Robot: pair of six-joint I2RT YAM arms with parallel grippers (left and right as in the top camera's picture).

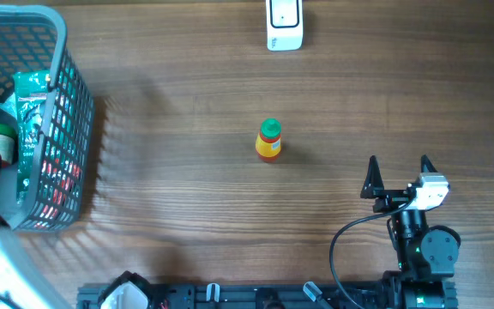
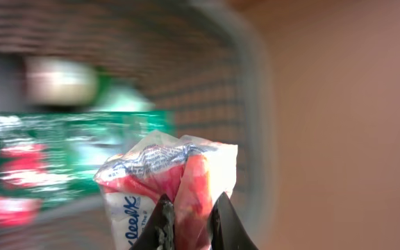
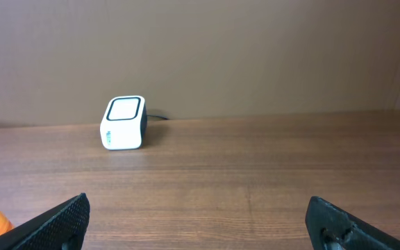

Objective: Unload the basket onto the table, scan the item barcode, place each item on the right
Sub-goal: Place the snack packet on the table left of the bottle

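As L tool [image 2: 192, 217] pinches crinkly plastic pack [image 2: 160, 167], R tool [image 1: 399, 166] gapes.

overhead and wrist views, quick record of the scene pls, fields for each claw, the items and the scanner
left claw: shut on a red and white crinkly plastic packet, at the basket
right claw: open, holding nothing, near right
basket: grey plastic mesh basket, left edge
loose item: small yellow bottle with green cap, standing in the middle, apart from both claws
scanner: white box-shaped barcode scanner, far edge
scan: not yet done, packet nowhere near the scanner
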